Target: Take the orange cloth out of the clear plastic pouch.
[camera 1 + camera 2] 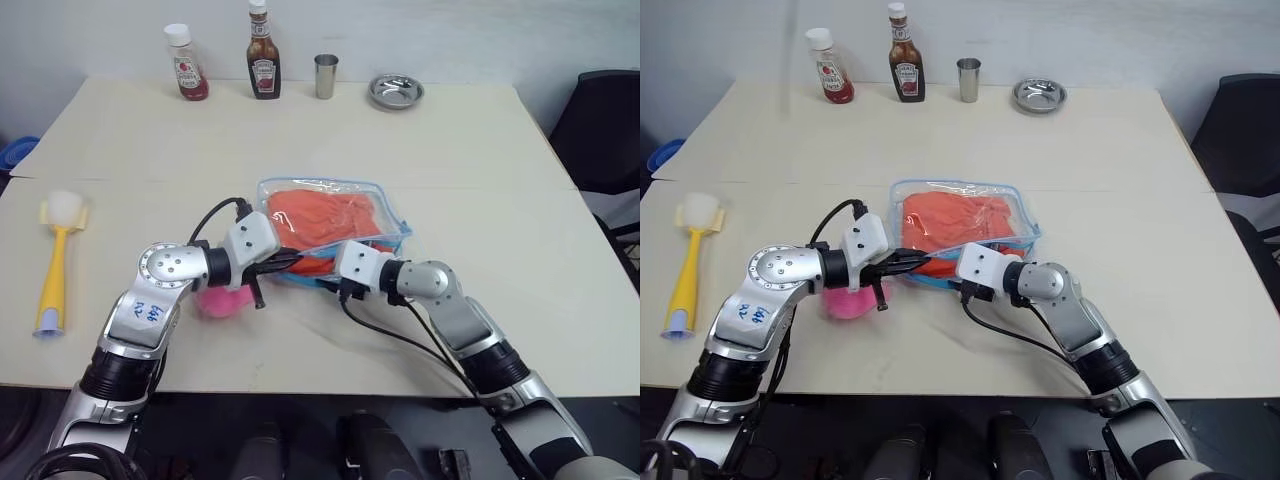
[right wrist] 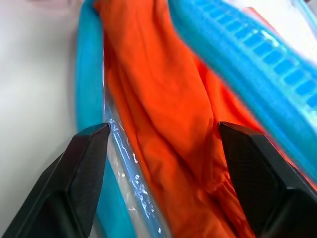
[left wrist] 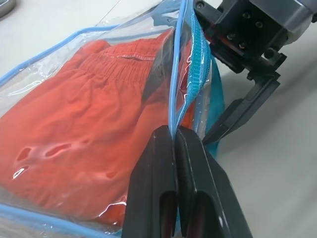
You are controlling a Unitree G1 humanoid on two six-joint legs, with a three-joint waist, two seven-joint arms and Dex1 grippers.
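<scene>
While left claw point(image 3: 174, 144) pinches glossy pouch point(image 3: 74, 54) trim, spread right claw point(image 2: 163, 144) seemingly straddles wrinkled orange cloth point(image 2: 168, 124).

Pink toy point(image 1: 222, 300): mostly hidden behind left arm; shape unclear.
Cloth point(image 2: 168, 114): cut off by frame edges in right wrist view; near end in head views covered by both claws.
Bottle labels point(image 1: 264, 72): too small to read.
Blue object point(image 1: 18, 152) at counter's left: cut off, unidentifiable.

Both arms are silver-grey metal with black cables; the left arm point(image 1: 150, 300) bears blue handwritten marks, and each gripper has 2 black fingers point(image 3: 158, 188)
</scene>
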